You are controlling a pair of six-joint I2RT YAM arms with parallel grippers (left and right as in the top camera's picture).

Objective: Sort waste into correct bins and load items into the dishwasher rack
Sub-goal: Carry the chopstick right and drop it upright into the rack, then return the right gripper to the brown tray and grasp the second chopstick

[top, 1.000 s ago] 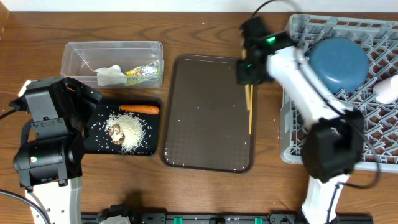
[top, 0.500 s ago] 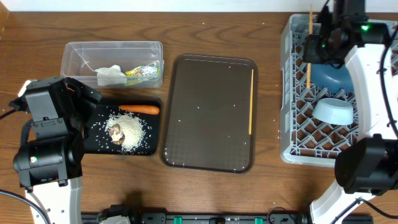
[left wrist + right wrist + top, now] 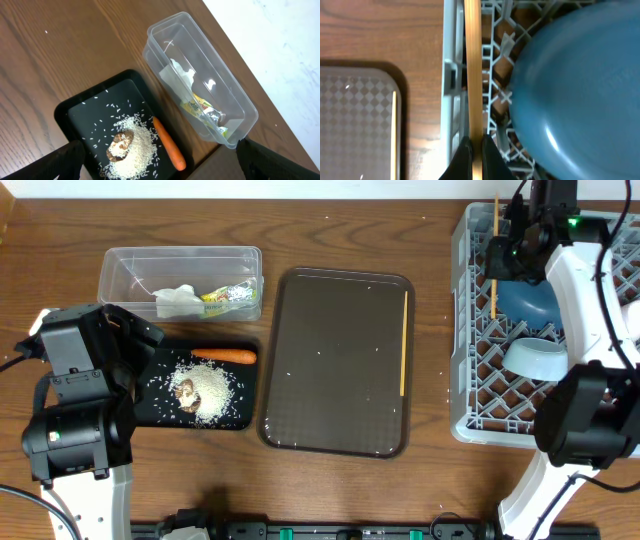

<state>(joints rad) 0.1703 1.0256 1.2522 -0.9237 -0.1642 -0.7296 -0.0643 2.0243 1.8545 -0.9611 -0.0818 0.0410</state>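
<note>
One thin wooden chopstick (image 3: 495, 265) has travelled from the dark brown serving tray (image 3: 330, 380) to above the left wall of the grey lattice dishwasher rack (image 3: 465, 395), pinched in the right gripper (image 3: 472, 150), not yet released. The second chopstick (image 3: 403, 345) waits left of the rack. Inside, a large dark blue bowl (image 3: 535, 300) crowds that spot. Far left of the rack, the left gripper (image 3: 160, 149) gapes, empty.

A clear tub (image 3: 180, 252), black tray (image 3: 248, 395), brown serving tray (image 3: 330, 400) and grey rack (image 3: 462, 330) sit on the wooden table (image 3: 60, 220).
</note>
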